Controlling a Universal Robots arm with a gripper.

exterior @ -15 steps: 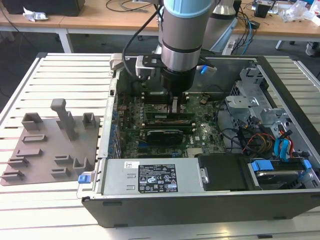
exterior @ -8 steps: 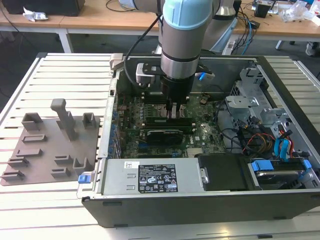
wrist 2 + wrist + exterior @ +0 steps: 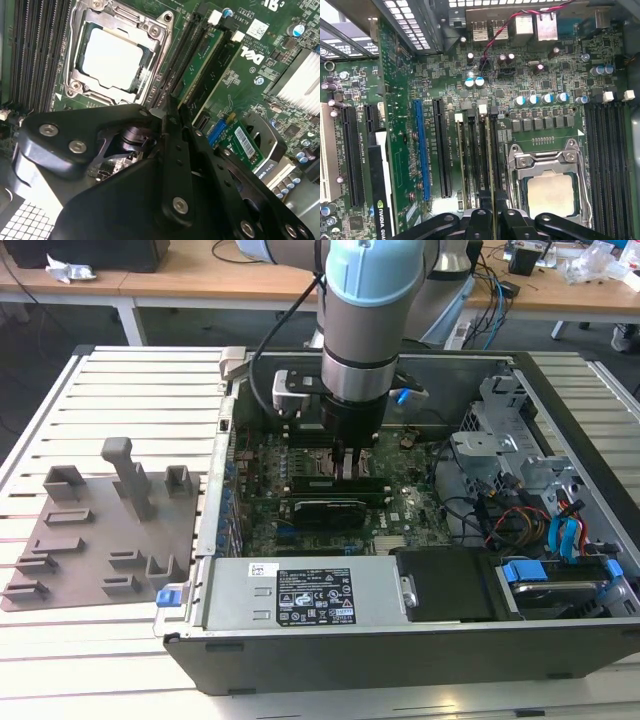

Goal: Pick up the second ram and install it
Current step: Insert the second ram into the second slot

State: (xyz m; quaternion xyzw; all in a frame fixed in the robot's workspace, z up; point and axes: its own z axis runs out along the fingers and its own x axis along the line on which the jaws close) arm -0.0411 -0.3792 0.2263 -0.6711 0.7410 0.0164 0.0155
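Ram (image 3: 490, 165): edge-on in slot beside socket (image 3: 551, 187), aligned for seating.
Tool (image 3: 492, 212): narrow, pinching ram's top edge.

Gripper (image 3: 172, 112): matt black plastic, bright metal screws. Socket (image 3: 117, 55): shiny bare metal frame. Motherboard (image 3: 545, 80): glossy green laminate. Holder blocks (image 3: 100, 530): matt grey plastic. Table (image 3: 120, 390): ribbed pale metal.

A pale blue and silver-grey arm (image 3: 360, 310) with a black wrist section and black cable. The claw (image 3: 172, 112) is matte black, angular, its linkage plates studded with silver screws.
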